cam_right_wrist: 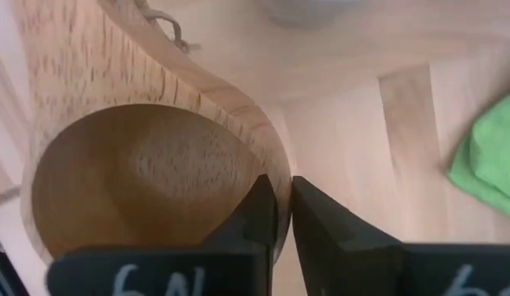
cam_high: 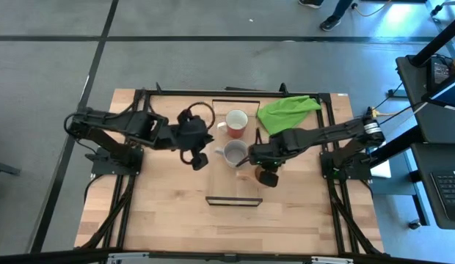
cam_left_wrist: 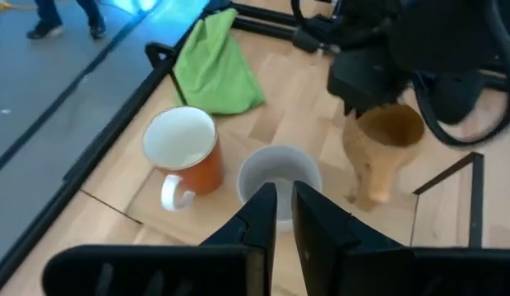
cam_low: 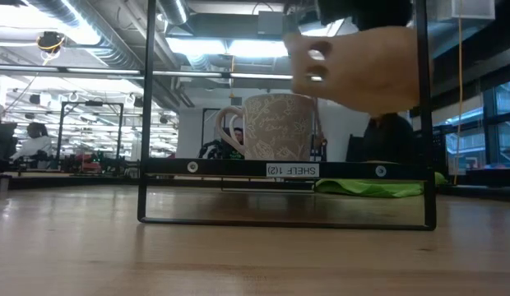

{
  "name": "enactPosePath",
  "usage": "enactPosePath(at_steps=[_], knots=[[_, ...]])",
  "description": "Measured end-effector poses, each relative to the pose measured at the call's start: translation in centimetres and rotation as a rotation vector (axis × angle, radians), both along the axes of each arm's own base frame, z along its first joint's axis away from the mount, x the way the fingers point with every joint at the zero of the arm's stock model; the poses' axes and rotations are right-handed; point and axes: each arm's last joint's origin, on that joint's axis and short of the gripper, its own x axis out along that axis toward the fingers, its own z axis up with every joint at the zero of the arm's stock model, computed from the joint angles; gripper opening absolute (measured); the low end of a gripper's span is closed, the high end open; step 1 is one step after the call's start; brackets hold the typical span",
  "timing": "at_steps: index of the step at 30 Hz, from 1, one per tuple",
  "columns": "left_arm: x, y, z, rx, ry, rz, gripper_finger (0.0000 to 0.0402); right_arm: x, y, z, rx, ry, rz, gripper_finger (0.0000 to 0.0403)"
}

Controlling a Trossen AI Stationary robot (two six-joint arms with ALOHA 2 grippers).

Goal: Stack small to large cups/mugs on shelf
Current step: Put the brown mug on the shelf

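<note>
The right gripper (cam_right_wrist: 278,215) is pinching the rim of the wooden cup (cam_right_wrist: 148,168), one finger inside the bowl and one outside, fingers closed on the thin wall. In the high view this gripper (cam_high: 266,174) is sitting just right of centre, over the right edge of the shelf (cam_high: 233,187), and the wooden cup itself is mostly hidden under it. In the low view the cup (cam_low: 362,70) is hanging at the upper right of the frame, lifted clear above the shelf (cam_low: 284,170).

The grey mug (cam_high: 234,153) is standing upright on the shelf at frame centre, handle pointing left. The red mug (cam_high: 236,123) is standing just above it in the high view, beside the green cloth (cam_high: 286,112) at upper right.

The left gripper (cam_left_wrist: 277,218) is hovering left of the grey mug (cam_left_wrist: 279,175), its fingers nearly together and holding nothing.
</note>
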Motion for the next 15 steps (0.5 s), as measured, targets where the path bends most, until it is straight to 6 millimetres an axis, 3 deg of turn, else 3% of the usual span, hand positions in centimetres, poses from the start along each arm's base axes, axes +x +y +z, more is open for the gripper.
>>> enactPosePath(at_steps=[15], knots=[[-3.4, -2.7, 1.2, 0.038, -0.031, -0.055, 0.0035, 5.7, 2.7, -1.1, 0.016, -0.03, -0.004, 0.0039]])
